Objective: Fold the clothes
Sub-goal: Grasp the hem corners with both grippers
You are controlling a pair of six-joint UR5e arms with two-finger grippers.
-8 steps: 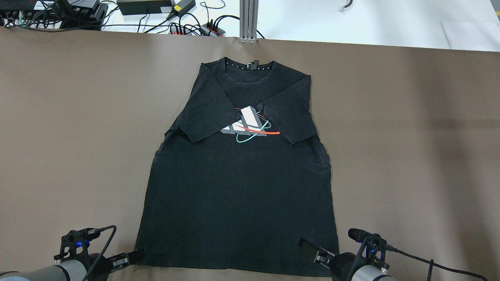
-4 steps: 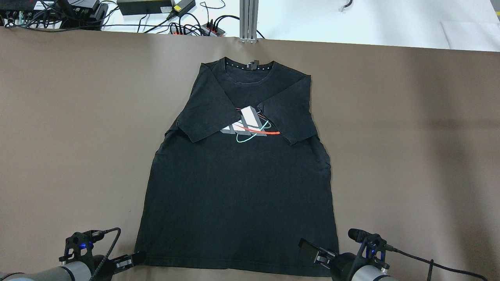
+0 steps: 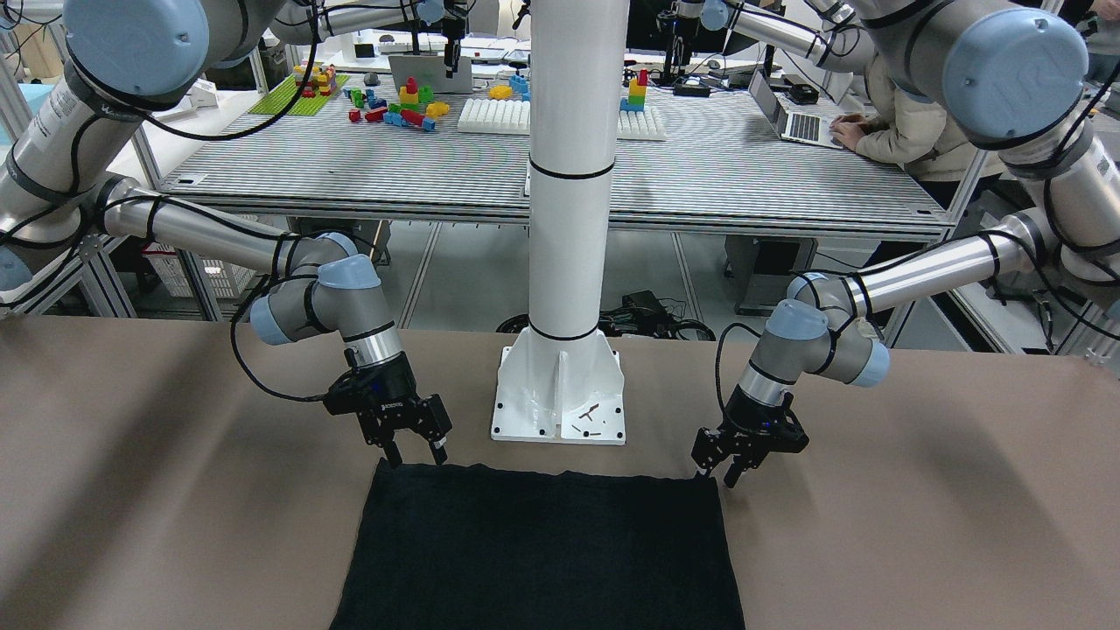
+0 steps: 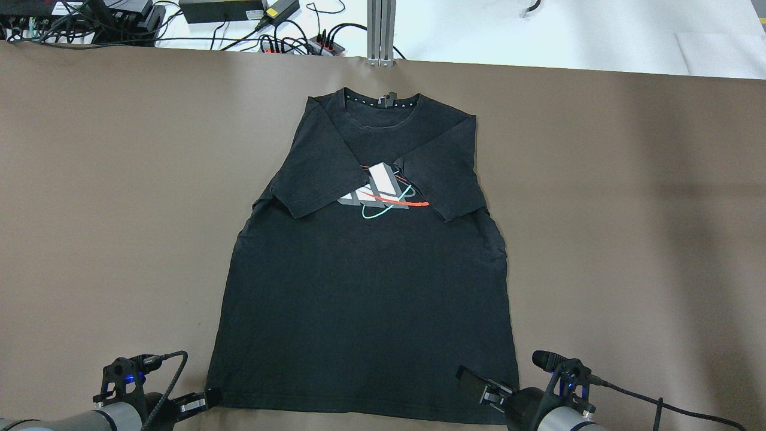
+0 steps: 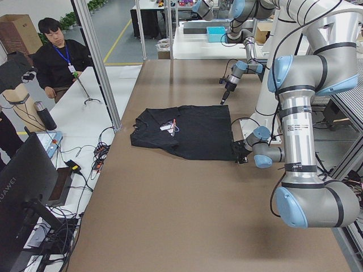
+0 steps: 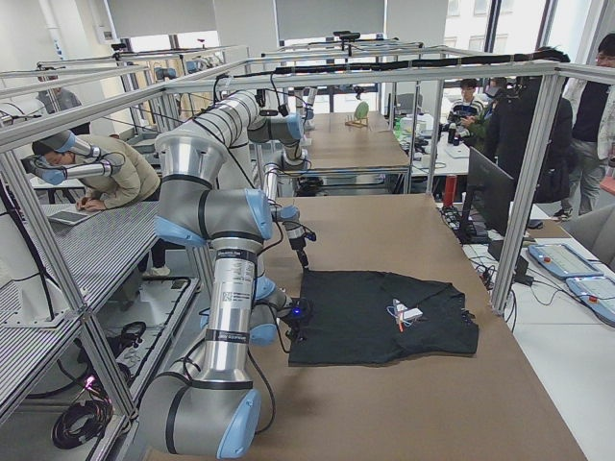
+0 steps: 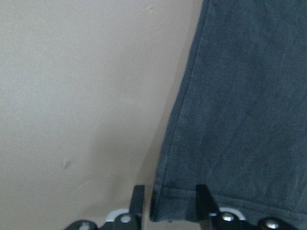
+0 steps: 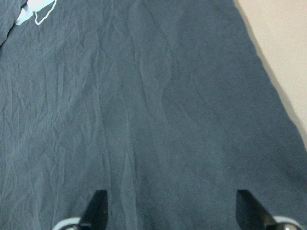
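The left gripper [image 4: 209,397] is seen low at the near edge of the brown table [image 4: 119,209]. Its two fingers [image 7: 204,199] are set a little way apart, with a narrow gap. The near hem corner of the black T-shirt [image 4: 365,299] lies in that gap. One finger is over the cloth and the other is over bare table just beside the cloth. No pinch on the cloth can be seen.

The right gripper [image 4: 473,383] is held at the other near hem corner. Its fingers [image 8: 98,208] are spread wide, and only dark, slightly creased cloth is seen under them. Nothing is held by it.

The T-shirt is laid flat in the middle of the table, with its hem toward the robot and its neck away from it. Farther along, both short sleeves [image 4: 317,173] are folded in over the chest. A white, red and blue-green print [image 4: 380,191] is partly covered by them. The collar [image 4: 380,111] is found at the far end of the shirt.

Past the table's far edge, a metal post [image 4: 381,30] and a bunch of black cables [image 4: 287,39] are seen on a white surface.
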